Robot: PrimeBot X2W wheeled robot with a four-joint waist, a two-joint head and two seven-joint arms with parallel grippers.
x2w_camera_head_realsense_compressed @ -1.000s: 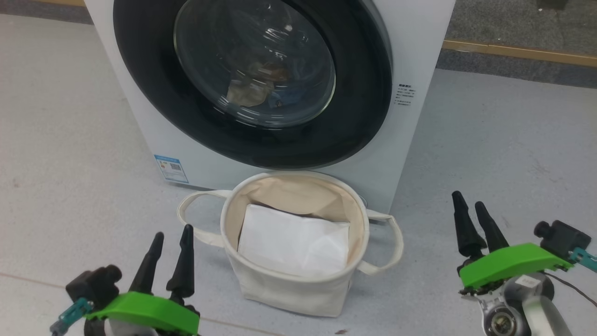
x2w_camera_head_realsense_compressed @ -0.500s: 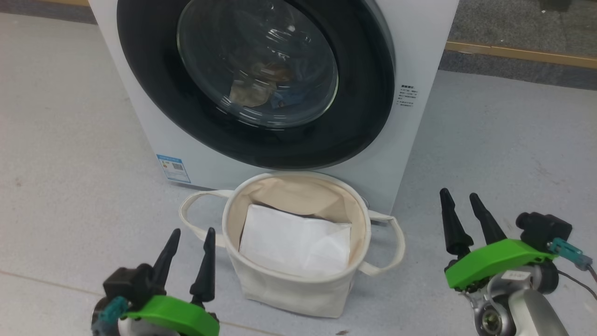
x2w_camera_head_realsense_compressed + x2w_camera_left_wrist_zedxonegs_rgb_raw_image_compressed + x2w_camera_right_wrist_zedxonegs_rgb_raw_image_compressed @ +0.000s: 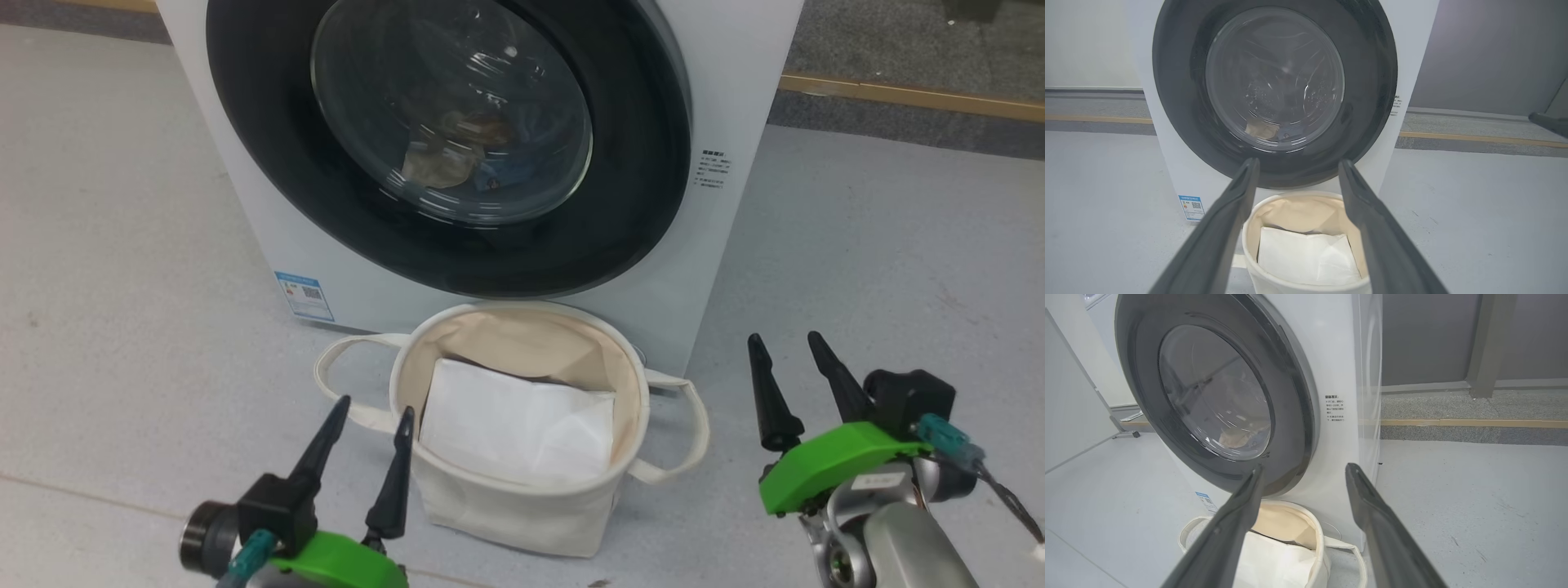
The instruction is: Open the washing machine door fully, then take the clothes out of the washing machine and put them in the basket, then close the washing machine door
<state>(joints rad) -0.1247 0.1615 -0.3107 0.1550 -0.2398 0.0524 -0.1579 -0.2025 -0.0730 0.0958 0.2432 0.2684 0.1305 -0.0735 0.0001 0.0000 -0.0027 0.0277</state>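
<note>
In the head view, the washing machine (image 3: 735,82) stands on the grey floor (image 3: 898,245) with the washing machine door (image 3: 645,180) shut flat against its front, a glossy black rim around a bulging clear glass bowl. Behind the glass, low in the drum, lie the clothes (image 3: 445,163), a cream piece beside a bit of blue. The cream canvas basket (image 3: 522,510) sits on the floor just in front of the machine, below the door. Its two loop handles stick out to the sides and a plain white sheet (image 3: 514,425) lies inside. The left gripper (image 3: 374,406) hangs near the basket's left side, and the right gripper (image 3: 782,336) is well off to its right. Both have their fingers apart and hold nothing. The left wrist view faces the door squarely and shows the drum's ribs and perforations through the glass, which the head view loses in reflections. The right wrist view takes the machine at an angle, showing its white side panel and the printed text (image 3: 1334,408) beside the rim.
</note>
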